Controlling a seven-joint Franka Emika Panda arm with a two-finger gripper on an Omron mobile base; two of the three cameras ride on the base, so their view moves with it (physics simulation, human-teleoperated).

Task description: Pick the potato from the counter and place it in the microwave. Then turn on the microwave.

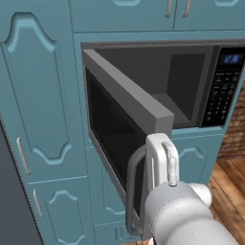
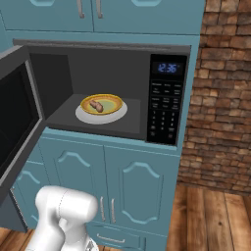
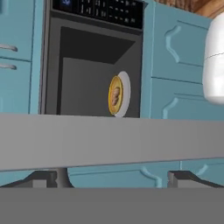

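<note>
Two dark fingertips [image 3: 43,179] of our gripper [image 3: 111,179] stand wide apart at the frame's bottom, holding nothing. We see the potato [image 2: 96,105] at centre frame on a yellow plate [image 2: 113,100] inside the microwave [image 2: 169,93], whose door [image 1: 127,103] hangs open.

microwave [image 1: 191,86] door [image 1: 119,124] open, keypad [image 1: 221,95] right

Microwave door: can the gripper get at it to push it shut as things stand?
Probably yes. The open gripper faces the free edge of the door close up, nothing between them. The potato lies on its plate well inside, clear of the swing.
</note>
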